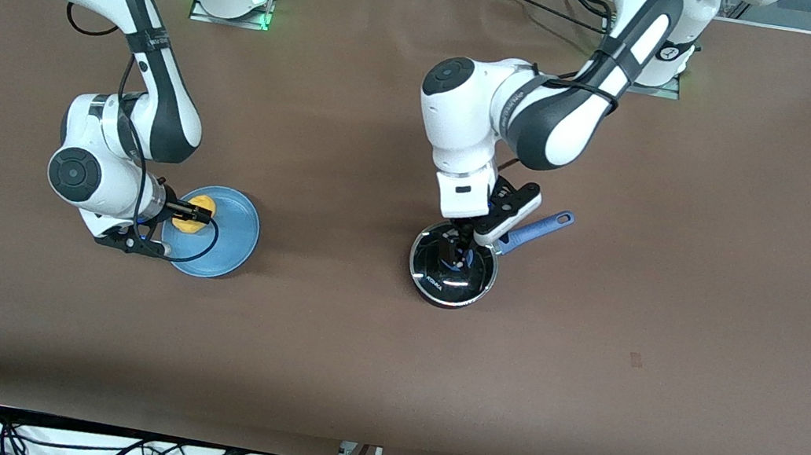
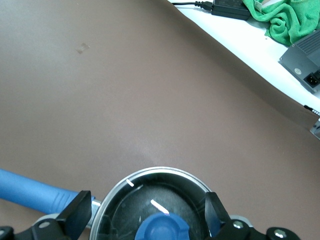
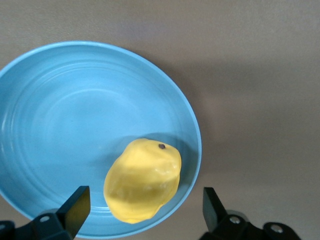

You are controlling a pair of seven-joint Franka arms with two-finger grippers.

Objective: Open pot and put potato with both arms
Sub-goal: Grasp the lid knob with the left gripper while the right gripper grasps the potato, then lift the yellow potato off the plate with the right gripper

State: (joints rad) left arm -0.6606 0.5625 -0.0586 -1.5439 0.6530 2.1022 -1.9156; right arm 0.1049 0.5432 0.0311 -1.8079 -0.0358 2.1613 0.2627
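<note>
The black pot (image 1: 452, 268) with its long blue handle (image 1: 537, 226) stands mid-table, its glass lid and blue knob (image 2: 163, 228) on it. My left gripper (image 1: 456, 250) is open right over the lid, its fingers (image 2: 80, 212) wide apart on either side of the knob and not touching it. The yellow potato (image 1: 193, 214) lies on the light-blue plate (image 1: 228, 246) toward the right arm's end of the table. My right gripper (image 1: 194, 214) is open low over the plate, fingers (image 3: 77, 206) straddling the potato (image 3: 142, 179) without touching it.
The brown table mat (image 1: 595, 349) spreads around both. Cables lie along the table edge nearest the front camera. A green cloth (image 2: 286, 20) and grey boxes lie off the table in the left wrist view.
</note>
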